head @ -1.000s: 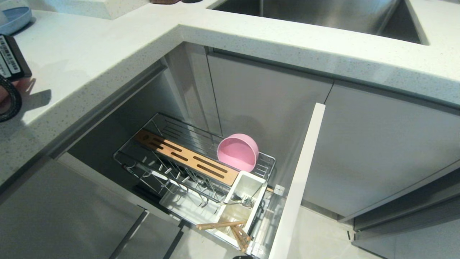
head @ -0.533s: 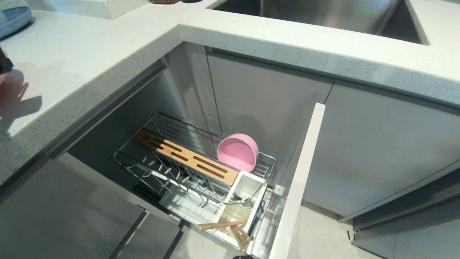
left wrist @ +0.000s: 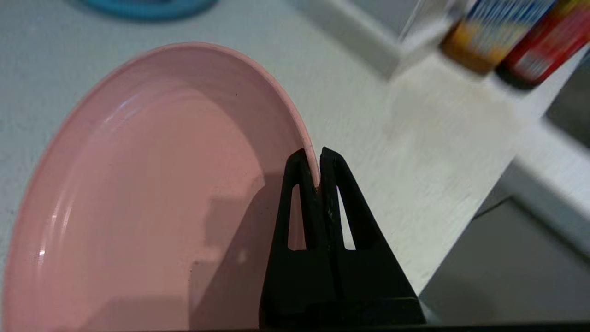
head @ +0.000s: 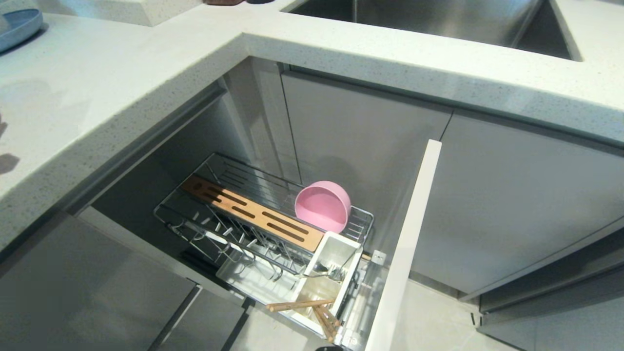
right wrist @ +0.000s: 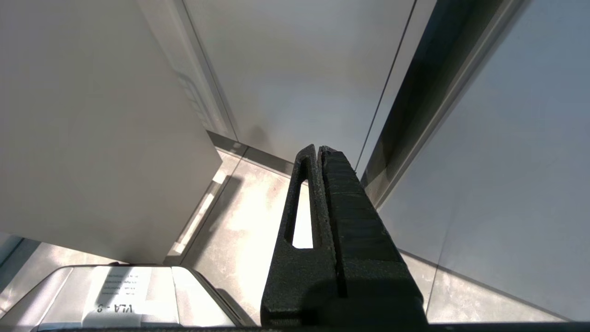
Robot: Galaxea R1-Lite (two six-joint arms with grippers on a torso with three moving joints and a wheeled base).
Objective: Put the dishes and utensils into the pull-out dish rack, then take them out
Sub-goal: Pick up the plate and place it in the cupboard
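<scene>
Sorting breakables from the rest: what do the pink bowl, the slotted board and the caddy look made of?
Pink bowl: likely matte plastic or melamine, no glaze shine. Slotted board: tan wood or bamboo, dull finish. Caddy: white moulded plastic, smooth.

- A pale speckled countertop (head: 122, 83) runs in an L across the top and left of the head view.
- A stainless sink basin (head: 429, 19) is sunk into it at the upper edge.
- A blue plate (head: 19, 24) sits in the far upper-left corner.
- Grey cabinet fronts (head: 512, 195) fill the right side, with a white cabinet door (head: 407, 243) standing open, seen edge-on.
- Light floor tiles (head: 434, 321) show at the lower right.
- Two blurred, colourful labelled containers (left wrist: 511, 32) stand in the upper right of the left wrist view.
</scene>
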